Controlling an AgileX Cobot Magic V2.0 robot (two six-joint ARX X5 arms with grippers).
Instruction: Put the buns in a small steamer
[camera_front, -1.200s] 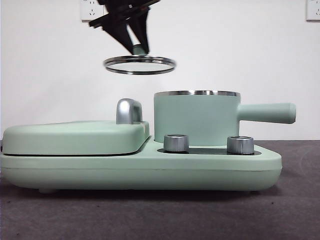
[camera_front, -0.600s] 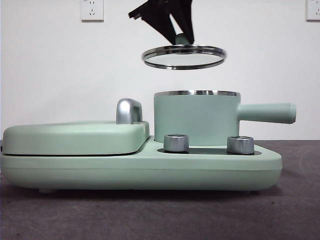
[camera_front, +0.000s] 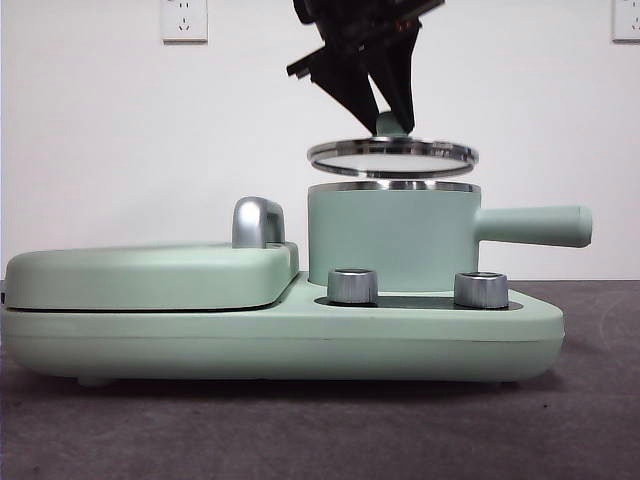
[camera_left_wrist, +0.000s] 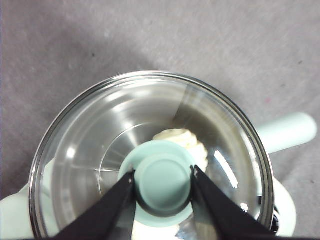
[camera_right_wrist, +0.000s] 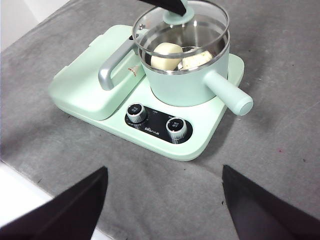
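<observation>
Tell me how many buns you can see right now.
2, both inside the small steamer, side by side under the lid the left tool holds just above the rim: the smooth oblong bun and the ridged bun. None seen elsewhere.

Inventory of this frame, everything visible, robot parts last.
Cream-white buns: 2, inside the pot, side by side.
Mint-green cylindrical pot with steel rim and side handle: 1, standing on the right part of the cooker base.
Glass lid with steel rim and green knob: 1, held just above the pot, not seated.
Mint-green cooker base: 1, on the table.
Mint-green hinged griddle plate with silver handle: 1, closed, left part of the base.
Steel dials: 2, front of the base.
White wall sockets: 2, on the wall.
Grey table: 1.
Left gripper: shut on the lid knob.
Right gripper: open, away from the cooker.
</observation>
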